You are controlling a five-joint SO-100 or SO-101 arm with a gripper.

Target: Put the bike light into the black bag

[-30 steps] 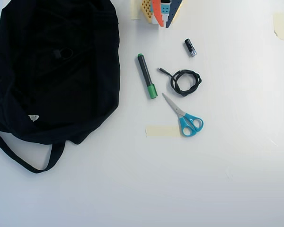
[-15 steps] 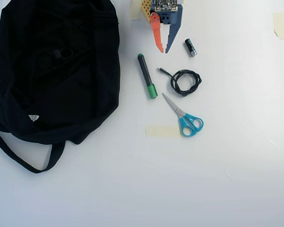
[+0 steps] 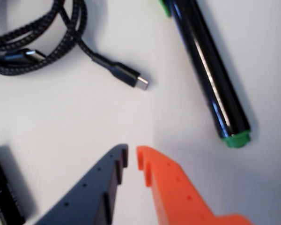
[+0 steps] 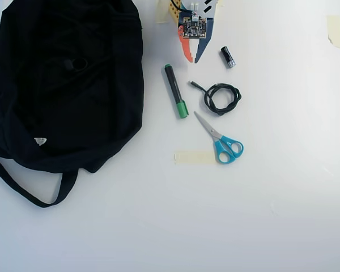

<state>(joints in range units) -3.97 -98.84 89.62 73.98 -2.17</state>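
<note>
Near the top edge of the overhead view, the claw (image 4: pixel 194 60) pointed down at the white counter (image 4: pixel 260 215), its orange and blue fingers drawn nearly together with only a thin slit between the tips and nothing held between them. The wrist view showed the same narrow gap (image 3: pixel 131 157) over bare counter. Just beside the claw lay a green-capped marker (image 4: pixel 175 90), a coiled black cable (image 4: pixel 220 97) with its plug end loose, and a small black cylinder (image 4: pixel 228 57) with a silver tip. Blue-handled scissors (image 4: pixel 221 140) rested lower down, their handles touching a strip of tape (image 4: pixel 194 157). Well apart, on the left of the overhead view, the black bag (image 4: pixel 68 85) lay spread out, and the bike light (image 4: pixel 73 64) sat on its fabric as a small dark lump, hard to make out.
</note>
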